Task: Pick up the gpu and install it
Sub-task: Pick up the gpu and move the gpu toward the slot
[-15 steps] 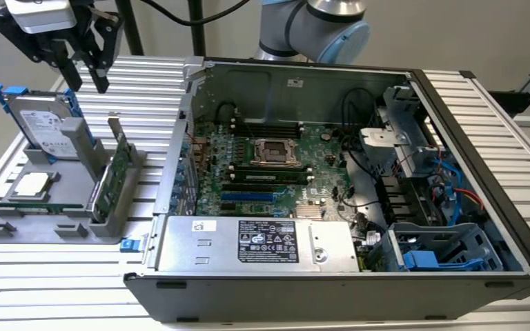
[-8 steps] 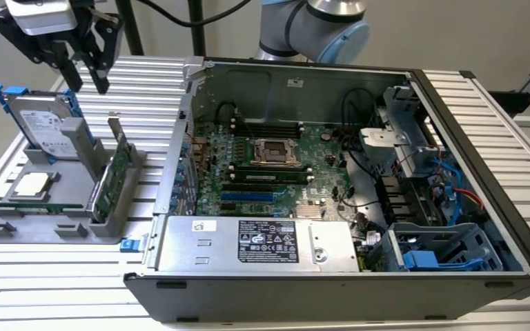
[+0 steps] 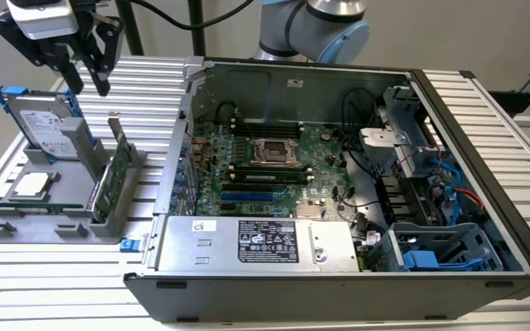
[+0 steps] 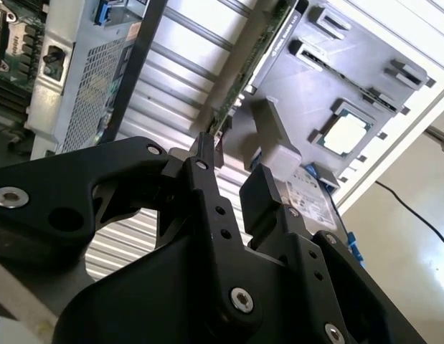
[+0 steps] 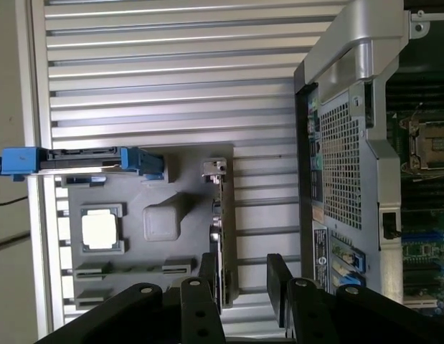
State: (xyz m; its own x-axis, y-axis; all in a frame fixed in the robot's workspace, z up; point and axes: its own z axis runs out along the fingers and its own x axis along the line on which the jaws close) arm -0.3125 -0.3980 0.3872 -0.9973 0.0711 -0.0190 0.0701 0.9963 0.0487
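The gpu [image 3: 110, 176] stands upright in the grey holder [image 3: 25, 226] with a hard drive [image 3: 49, 131], pincer [image 3: 90, 87] apart above.

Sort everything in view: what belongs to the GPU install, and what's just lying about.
Job in hand: gpu, upright in the grey holder; open hand, over the holder; open computer case.
Lying about: hard drive with blue rails; processor chip on the holder.

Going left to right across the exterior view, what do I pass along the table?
First the hard drive → gpu → power supply → blue drive cage.
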